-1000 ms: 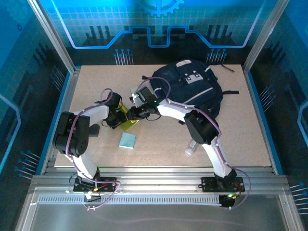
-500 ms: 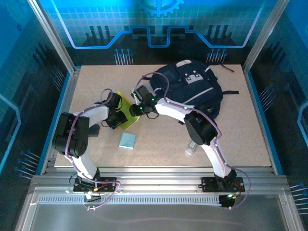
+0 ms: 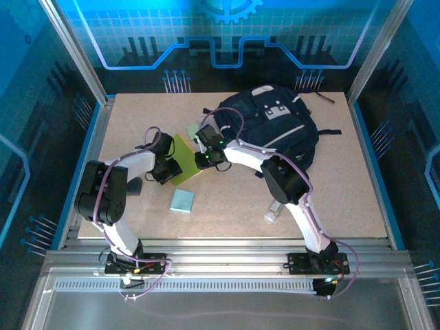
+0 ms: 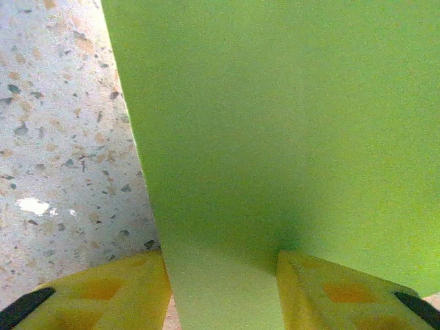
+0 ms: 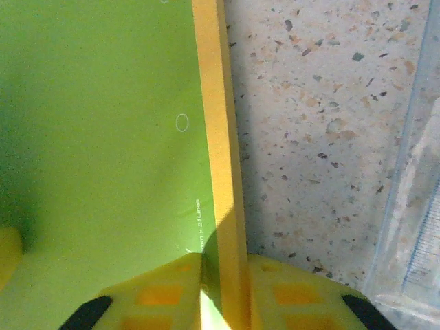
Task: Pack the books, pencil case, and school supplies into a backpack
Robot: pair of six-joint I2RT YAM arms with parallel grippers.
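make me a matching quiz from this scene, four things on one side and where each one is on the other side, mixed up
Things
1. lime-green book
2. backpack
3. teal pad
4. clear tube

Places
A. lying on the far right part of the table
B. near the front edge, right of centre
C. clamped at opposite edges by the left gripper and the right gripper
D. flat on the table, just nearer than the held book

Pairs: 1-C, 2-A, 3-D, 4-B
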